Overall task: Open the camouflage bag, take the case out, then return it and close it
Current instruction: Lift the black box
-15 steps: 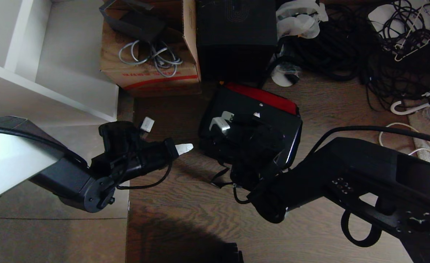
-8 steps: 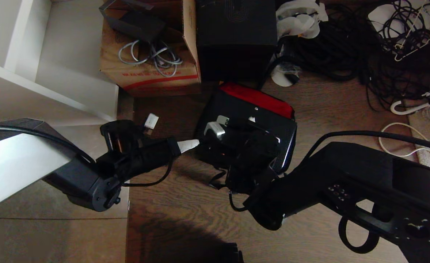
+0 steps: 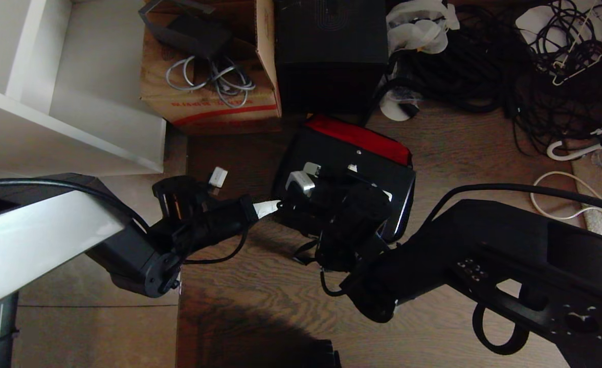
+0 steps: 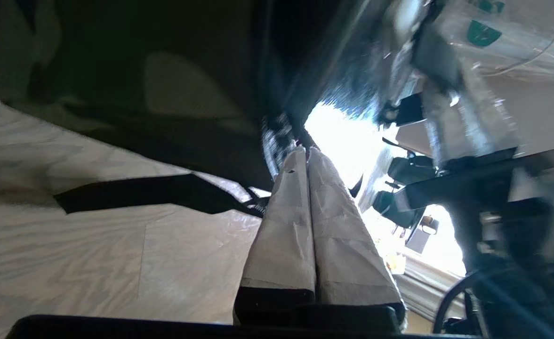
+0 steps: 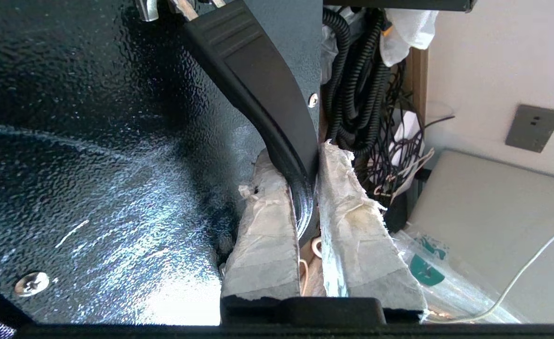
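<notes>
Case point(image 3: 352, 168) in camouflage bag point(image 4: 116, 94), handle point(image 5: 258, 94) gripped by right end effector point(image 5: 305, 188)

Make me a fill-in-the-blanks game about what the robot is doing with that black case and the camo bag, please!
1. The right tool is shut on the case's black ____.
2. The lining of the camouflage bag lid is coloured ____.
3. The left tool has its fingers pressed ____, with its tip at the bag's edge.
4. The cardboard box behind the bag holds grey ____.

Missing words: handle; red; together; cables
</notes>
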Motion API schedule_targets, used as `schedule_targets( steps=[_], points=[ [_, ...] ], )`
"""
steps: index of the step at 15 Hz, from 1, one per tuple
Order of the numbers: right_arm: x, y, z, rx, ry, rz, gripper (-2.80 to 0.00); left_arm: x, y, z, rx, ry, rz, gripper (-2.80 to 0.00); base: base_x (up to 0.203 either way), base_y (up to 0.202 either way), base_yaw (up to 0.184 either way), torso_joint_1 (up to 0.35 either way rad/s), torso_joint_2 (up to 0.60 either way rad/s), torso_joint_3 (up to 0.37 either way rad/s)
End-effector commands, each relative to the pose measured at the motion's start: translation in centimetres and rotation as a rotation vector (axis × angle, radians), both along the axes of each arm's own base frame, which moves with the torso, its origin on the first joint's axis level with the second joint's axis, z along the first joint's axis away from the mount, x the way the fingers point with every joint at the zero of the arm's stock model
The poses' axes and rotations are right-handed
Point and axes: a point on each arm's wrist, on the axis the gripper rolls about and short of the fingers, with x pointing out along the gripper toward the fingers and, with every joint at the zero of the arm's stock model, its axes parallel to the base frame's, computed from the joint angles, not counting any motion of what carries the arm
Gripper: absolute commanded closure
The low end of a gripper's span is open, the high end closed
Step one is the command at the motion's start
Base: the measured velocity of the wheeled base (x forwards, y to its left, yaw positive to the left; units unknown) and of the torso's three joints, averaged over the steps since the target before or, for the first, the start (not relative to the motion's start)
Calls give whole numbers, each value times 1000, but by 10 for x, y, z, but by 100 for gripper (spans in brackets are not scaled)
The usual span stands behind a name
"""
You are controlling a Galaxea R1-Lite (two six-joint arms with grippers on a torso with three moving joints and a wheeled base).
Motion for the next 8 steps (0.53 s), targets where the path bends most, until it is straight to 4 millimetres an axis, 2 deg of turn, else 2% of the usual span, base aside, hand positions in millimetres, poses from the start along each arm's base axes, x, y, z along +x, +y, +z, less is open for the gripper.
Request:
schedule_targets(
  steps=[1, 8],
  points=[
    [0, 0, 1, 1, -3, -8, 0, 2, 0, -2, -4, 2, -3, 0, 0, 0, 0, 0, 0, 0],
    [-1, -2, 4, 6, -5, -8, 0, 10, -2, -8, -2, -3, 6, 0, 0, 0, 0, 0, 0, 0]
  ],
)
